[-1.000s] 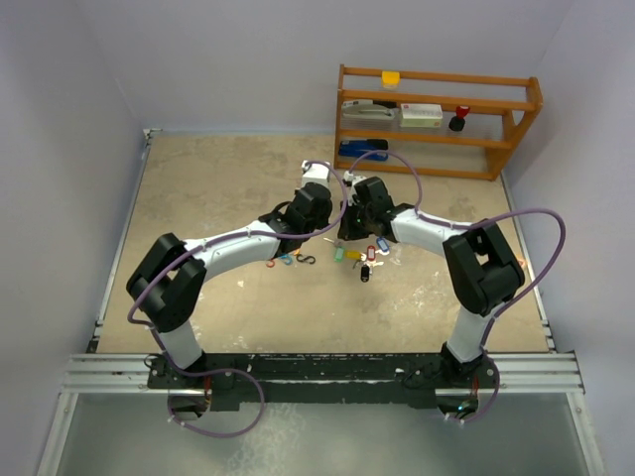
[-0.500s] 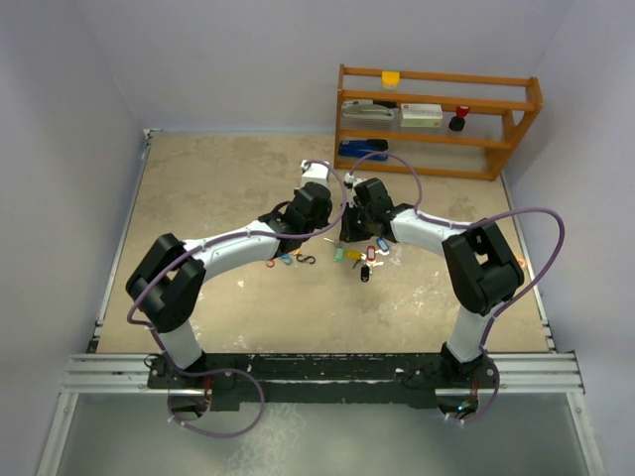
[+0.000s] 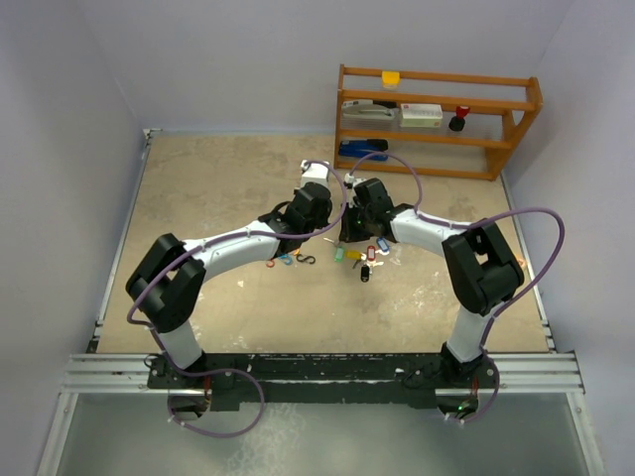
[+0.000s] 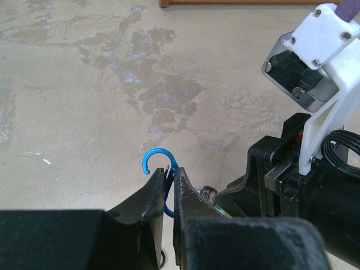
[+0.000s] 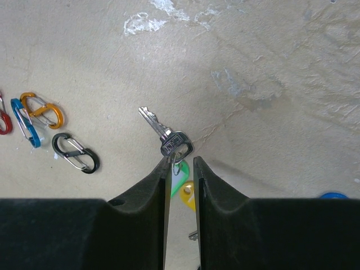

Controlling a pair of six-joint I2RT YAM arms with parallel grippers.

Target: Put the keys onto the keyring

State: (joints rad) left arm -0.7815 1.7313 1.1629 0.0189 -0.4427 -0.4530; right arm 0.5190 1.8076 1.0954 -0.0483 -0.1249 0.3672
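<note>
Change: over the last second both arms hold almost the same pose in the top view; only the right wrist has crept a little toward the held clip.
Meaning: this looks like fine alignment for picking up a key, and no key hangs on the clip yet.
Black clip (image 5: 76, 153): lies loose on the table (image 5: 270, 56) with an orange and a second blue one, left of the held clip and nearer the arm bases, well apart from it.
Left end effector (image 4: 169, 177): fingers closed tight on the blue clip (image 4: 158, 151), judged to serve as the keyring; its hooked end stands free above the fingertips.
Right end effector (image 5: 181, 160): just right of the held clip, jaws only narrowly apart, at the head of one silver key (image 5: 166, 135) but not yet gripping it.
Silver key: head at the fingertips, blade pointing away from them; a green tag (image 5: 179, 170) shows in the gap below the head.
Key to clip: close beside the held clip on its right, whether touching cannot be told.
Remaining keys (image 3: 359, 256): heaped on the table right of the held clip and nearer the bases.
</note>
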